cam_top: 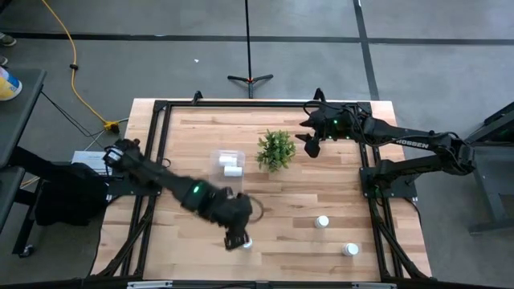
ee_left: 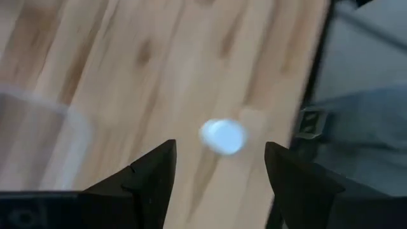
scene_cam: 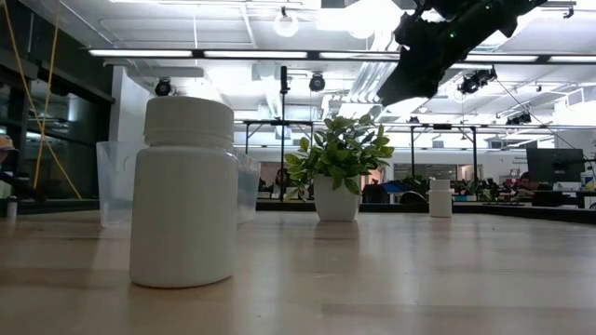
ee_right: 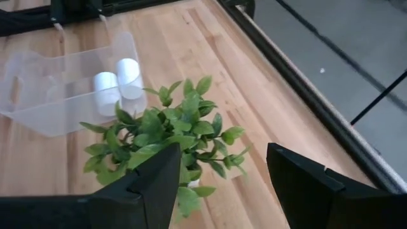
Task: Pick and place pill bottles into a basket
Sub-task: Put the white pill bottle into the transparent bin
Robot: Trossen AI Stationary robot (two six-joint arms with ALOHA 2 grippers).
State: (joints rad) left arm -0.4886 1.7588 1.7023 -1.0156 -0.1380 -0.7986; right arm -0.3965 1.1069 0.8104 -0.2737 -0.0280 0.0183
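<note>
Wooden surface (cam_top: 281, 217) carries a clear basket (cam_top: 218, 166) left of centre with two pill bottles (cam_top: 231, 164) lying inside it, and a small green plant (cam_top: 276, 149) just right of that. Near the front edge the left pincer (cam_top: 238, 239) hangs over a standing pill bottle (cam_top: 246, 242); in its wrist view the dark fingers (ee_left: 156, 172) are spread wide with the white cap (ee_left: 223, 136) between them and nothing held. Two more bottles stand apart at the near right, one (cam_top: 322, 221) and another (cam_top: 351, 250). The right pincer (cam_top: 309, 143) waits far right beside the plant, jaws parted and empty.

To do this grasp well, the left pincer should probably drop straight down until the fingers straddle the bottle's body below the cap, keep it centred so neither finger nudges it over, then close gently and lift clear before swinging toward the basket's open top.
</note>
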